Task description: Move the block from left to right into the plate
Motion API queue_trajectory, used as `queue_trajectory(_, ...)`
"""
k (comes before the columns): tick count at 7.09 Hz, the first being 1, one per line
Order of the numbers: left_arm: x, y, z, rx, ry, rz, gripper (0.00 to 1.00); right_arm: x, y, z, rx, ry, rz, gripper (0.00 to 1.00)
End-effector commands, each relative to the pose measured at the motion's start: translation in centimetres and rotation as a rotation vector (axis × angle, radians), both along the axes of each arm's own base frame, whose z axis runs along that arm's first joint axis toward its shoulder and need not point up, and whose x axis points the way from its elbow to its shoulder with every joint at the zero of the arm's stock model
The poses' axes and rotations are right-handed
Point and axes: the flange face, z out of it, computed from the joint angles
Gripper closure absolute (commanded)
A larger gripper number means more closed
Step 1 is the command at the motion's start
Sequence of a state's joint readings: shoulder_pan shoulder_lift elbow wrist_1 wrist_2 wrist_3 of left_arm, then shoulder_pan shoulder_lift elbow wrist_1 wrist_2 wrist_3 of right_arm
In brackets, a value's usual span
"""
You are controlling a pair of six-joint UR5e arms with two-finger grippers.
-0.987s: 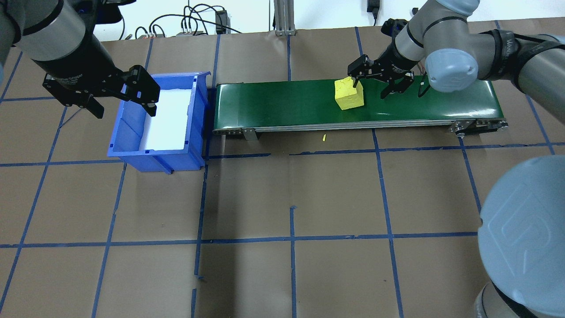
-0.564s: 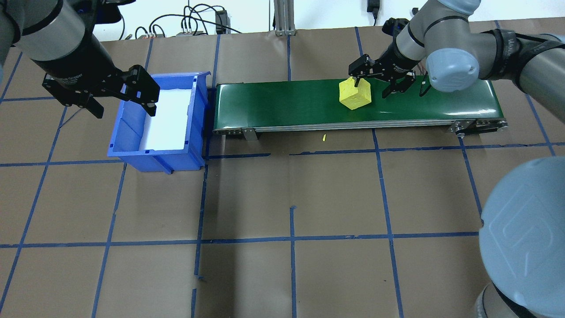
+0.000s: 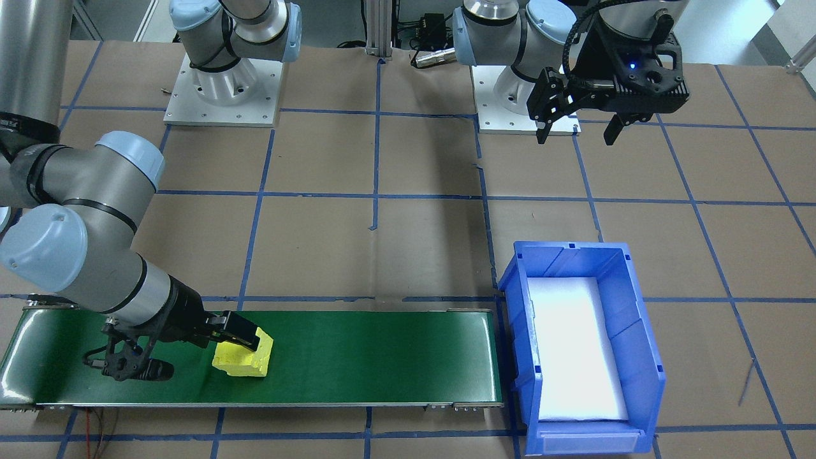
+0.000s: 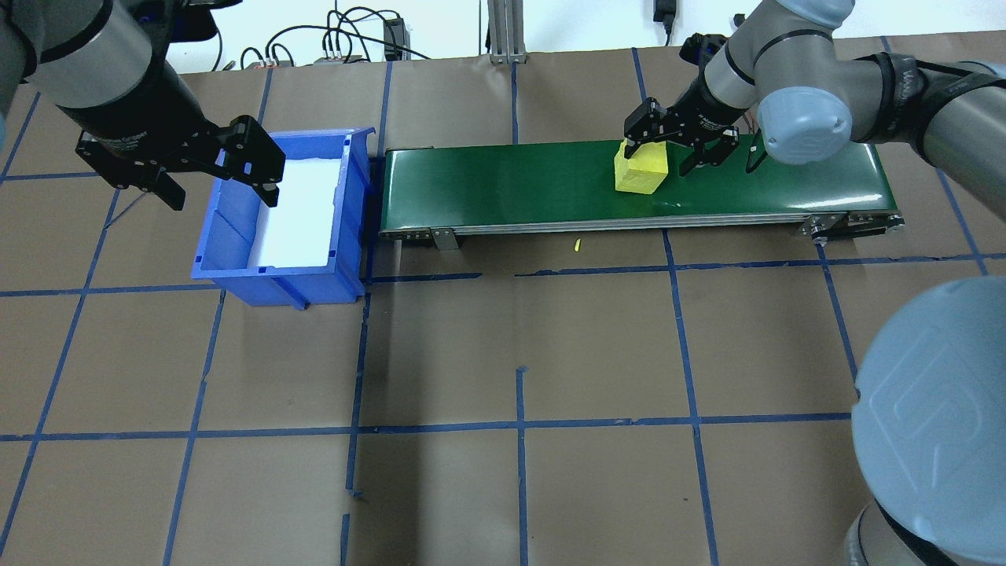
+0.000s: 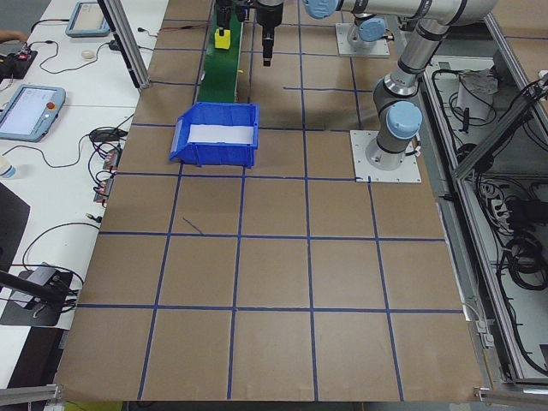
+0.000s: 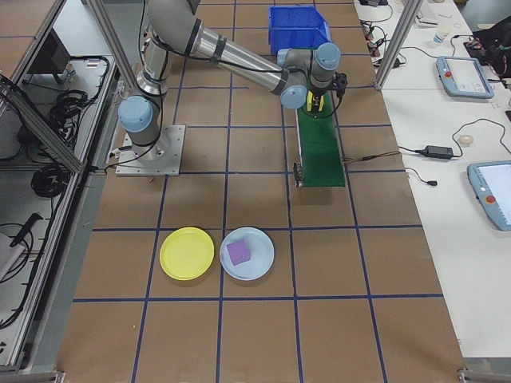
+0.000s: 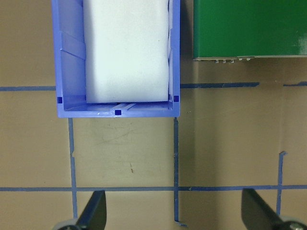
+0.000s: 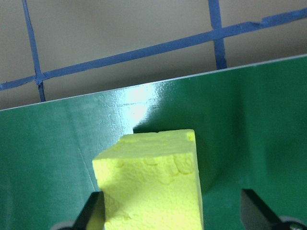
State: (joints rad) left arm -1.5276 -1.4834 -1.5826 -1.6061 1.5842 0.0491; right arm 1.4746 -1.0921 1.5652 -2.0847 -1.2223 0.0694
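One yellow block [image 4: 640,170] on green conveyor [image 4: 511,185]; right end effector [image 4: 674,151] open, straddling it. Left end effector [image 4: 216,182] open beside blue bin [image 4: 350,228].

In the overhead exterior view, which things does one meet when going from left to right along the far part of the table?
Left claw → blue bin → green belt → yellow block → right claw, open around the block.

A blue bin [image 4: 283,216] with a white liner is set just beside a green conveyor belt [image 4: 629,185]; a pale blue plate [image 6: 247,254] is seen bearing a purple block [image 6: 239,252]; cables [image 4: 338,39] lie behind the counter [image 4: 519,354].
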Motion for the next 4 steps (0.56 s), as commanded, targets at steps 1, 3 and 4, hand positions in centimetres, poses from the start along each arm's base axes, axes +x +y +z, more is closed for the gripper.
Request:
queue_trajectory(1, -0.01, 0.06, 0.05, -0.001, 0.0, 0.0, 0.0, 0.09, 0.02, -0.13, 0.003, -0.002, 0.0, 0.0)
queue_trajectory(3, -0.11, 0.02, -0.02, 0.0, 0.003, -0.002, 0.0, -0.02, -0.01, -0.23, 0.004, -0.002, -0.001, 0.0)
queue_trajectory(4, -0.1, 0.07, 0.12, -0.003, 0.001, -0.002, 0.0, 0.0, 0.14, -0.49, 0.007, -0.002, 0.004, 0.0)
